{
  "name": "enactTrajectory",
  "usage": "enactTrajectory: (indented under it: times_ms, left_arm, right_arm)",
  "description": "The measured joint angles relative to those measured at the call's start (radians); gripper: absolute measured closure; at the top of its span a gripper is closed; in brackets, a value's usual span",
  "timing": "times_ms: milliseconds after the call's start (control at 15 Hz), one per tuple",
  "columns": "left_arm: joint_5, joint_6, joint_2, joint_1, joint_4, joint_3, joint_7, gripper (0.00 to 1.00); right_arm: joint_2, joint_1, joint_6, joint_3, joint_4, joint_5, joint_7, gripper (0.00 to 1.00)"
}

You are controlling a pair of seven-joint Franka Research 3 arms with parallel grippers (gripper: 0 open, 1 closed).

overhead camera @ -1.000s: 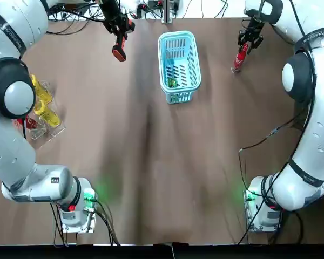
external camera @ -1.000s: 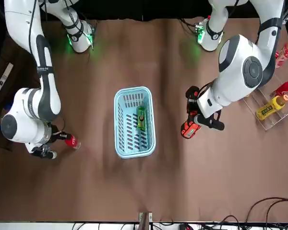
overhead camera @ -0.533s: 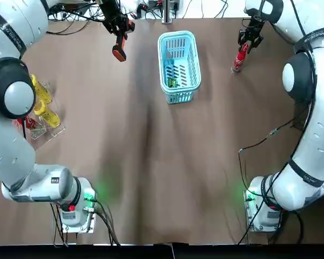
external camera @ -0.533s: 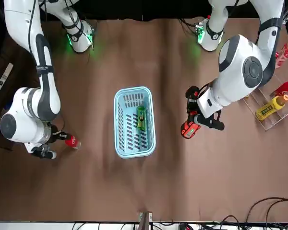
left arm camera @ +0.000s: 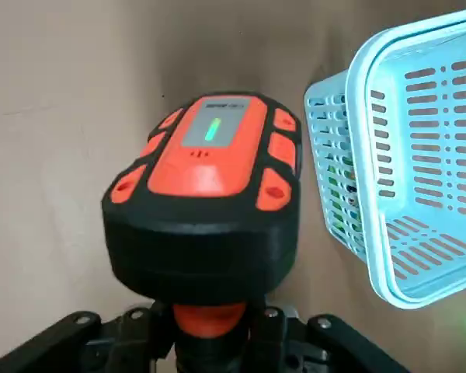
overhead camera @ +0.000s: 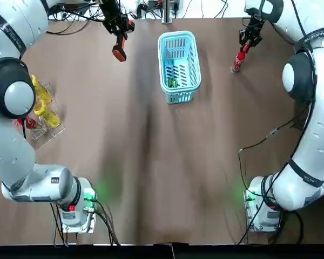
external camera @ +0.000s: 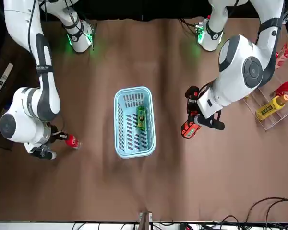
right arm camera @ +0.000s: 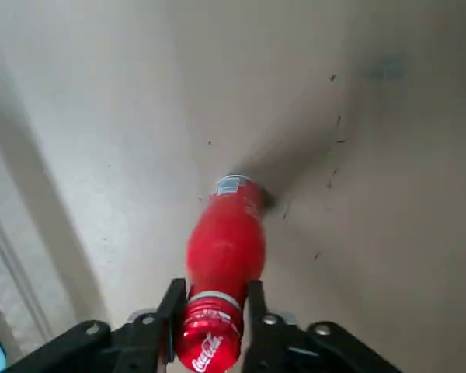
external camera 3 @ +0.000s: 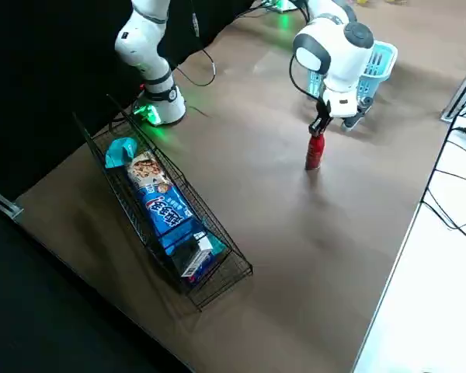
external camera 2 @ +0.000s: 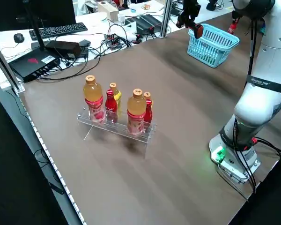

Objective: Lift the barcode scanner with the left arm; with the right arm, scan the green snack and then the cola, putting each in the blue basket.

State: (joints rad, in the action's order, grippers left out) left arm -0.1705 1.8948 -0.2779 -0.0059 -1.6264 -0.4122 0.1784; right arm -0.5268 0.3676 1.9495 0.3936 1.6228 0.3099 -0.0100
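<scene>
So here's where I'm at: my left fingers (overhead camera: 119, 38) are clamped on the handle of the barcode scanner (overhead camera: 119, 52), holding it up off the worktop (overhead camera: 151, 162) at the far end, just to the left of the blue basket (overhead camera: 181, 98). From my left wrist, the scanner's orange-and-black head sits right beside the basket's wall, with a green light showing on its top face. The green snack (overhead camera: 172, 82) is lying inside the basket, on its floor, a bit toward my end.

Over on the other side, my right fingers (overhead camera: 247, 42) are closed around the upper part of the cola (overhead camera: 237, 60), a red bottle, well to the right of the basket. It's pretty much upright, leaning a little, base pointing down at the worktop. Honestly can't tell whether the base is touching the surface or just clear of it.

Off to my left there's a clear rack of drink bottles (overhead camera: 42, 105) near the edge. On my right side there's a wire basket (external camera 3: 171, 217) of snack packs. Both are well away from the action
</scene>
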Motion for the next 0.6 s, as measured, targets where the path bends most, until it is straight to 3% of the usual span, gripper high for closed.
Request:
enactTrajectory:
  times_ms: [67, 467, 600]
  left_arm:
    - [0.0, 0.0, 0.0, 0.0, 0.0, 0.0, 0.0, 0.63]
    - [0.0, 0.0, 0.0, 0.0, 0.0, 0.0, 0.001, 0.63]
    - [0.0, 0.0, 0.0, 0.002, 0.001, 0.0, 0.001, 0.63]
  right_arm:
    - [0.0, 0.0, 0.0, 0.0, -0.001, 0.0, -0.001, 0.67]
    - [0.002, 0.0, -0.012, 0.0, -0.006, 0.0, 0.001, 0.67]
    - [0.016, 0.0, -0.088, -0.001, -0.052, 0.0, 0.025, 0.67]
